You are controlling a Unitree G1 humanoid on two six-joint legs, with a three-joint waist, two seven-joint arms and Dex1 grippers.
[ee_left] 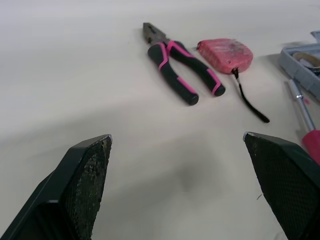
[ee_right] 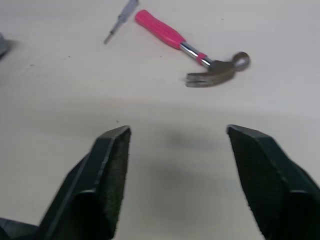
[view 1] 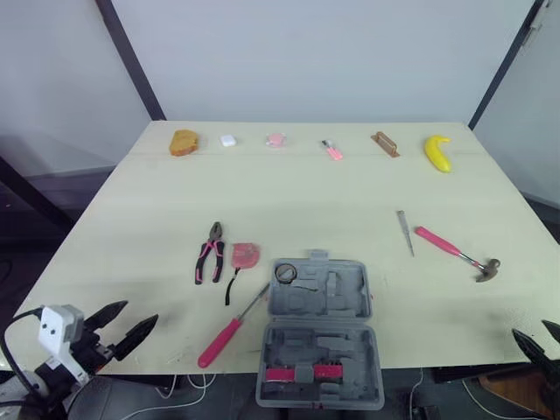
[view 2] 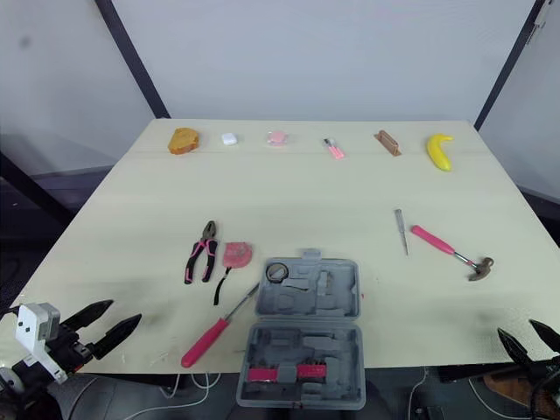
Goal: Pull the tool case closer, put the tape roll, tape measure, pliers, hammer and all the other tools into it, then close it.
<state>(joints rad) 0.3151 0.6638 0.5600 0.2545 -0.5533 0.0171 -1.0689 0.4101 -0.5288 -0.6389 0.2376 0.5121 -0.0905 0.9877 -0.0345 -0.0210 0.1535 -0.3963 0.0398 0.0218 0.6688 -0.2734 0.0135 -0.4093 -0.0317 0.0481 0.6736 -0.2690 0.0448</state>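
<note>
Open tool case point(view 2: 302, 328) at table point(view 2: 306, 192) edge

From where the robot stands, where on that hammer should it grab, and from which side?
Probably the pink handle of the hammer, near its middle, from above with the right gripper, which is open and nearest. The hammer lies flat on the table, handle slanting away and left from the head, with bare table either side.

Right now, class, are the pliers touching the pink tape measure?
Apart. The left eye view shows bare table between the pliers and the tape measure.
</note>
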